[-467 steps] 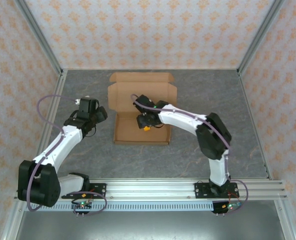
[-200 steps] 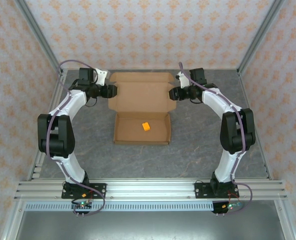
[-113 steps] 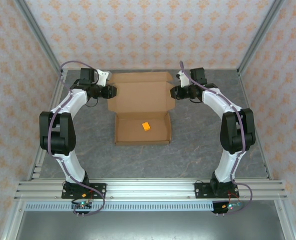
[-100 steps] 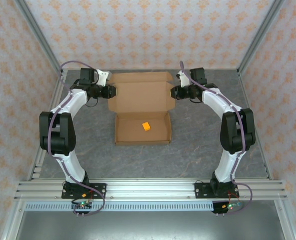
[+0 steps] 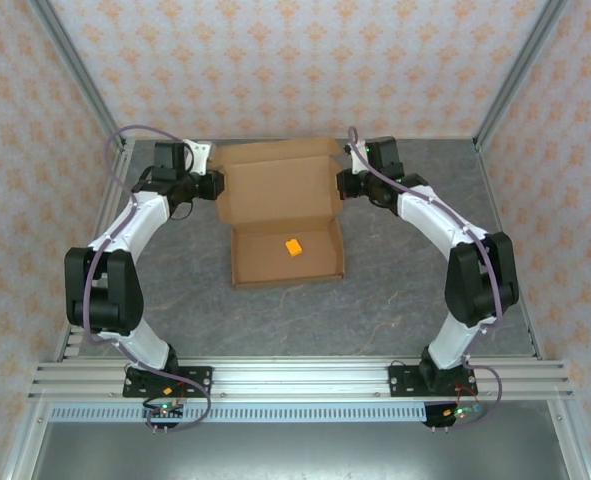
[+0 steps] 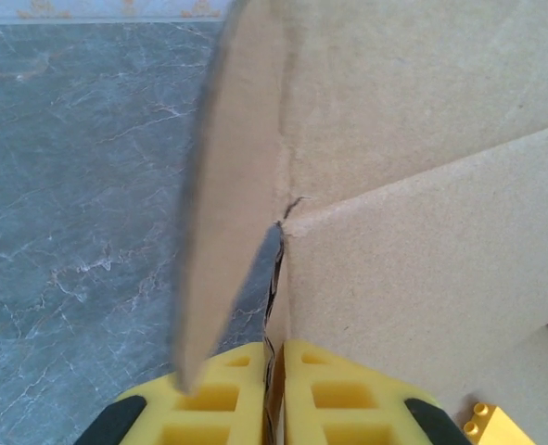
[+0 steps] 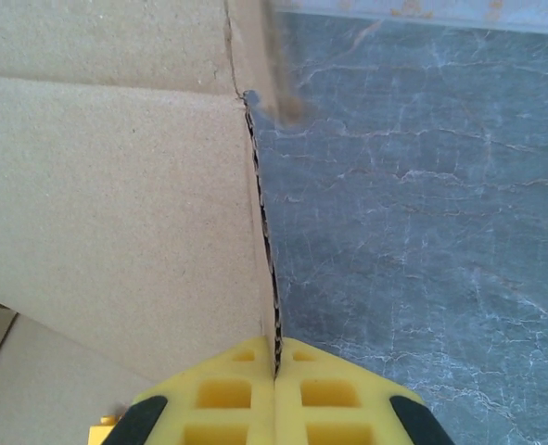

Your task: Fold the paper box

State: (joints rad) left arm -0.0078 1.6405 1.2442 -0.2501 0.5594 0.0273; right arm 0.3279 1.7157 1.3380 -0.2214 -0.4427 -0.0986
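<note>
Left hand point(image 5: 216, 185) and right hand point(image 5: 343, 186) each pinch a side edge of the paper box point(image 5: 280, 200) lid. The box sits far-centre on the tabletop point(image 5: 405, 290). I'd swing both sides forward together, evenly, so the hinge crease folds straight, no twisting.

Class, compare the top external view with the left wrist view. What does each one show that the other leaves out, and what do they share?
Top external: the whole paper box, with its lid panel behind the shallow tray, both arms, and the right gripper at the lid's right edge. Left wrist: a close look at the yellow fingers pinching the corrugated edge, with a side flap bending off at a small tear in the crease. Both: the left gripper shut on the paper box's left edge, and the grey table.
</note>
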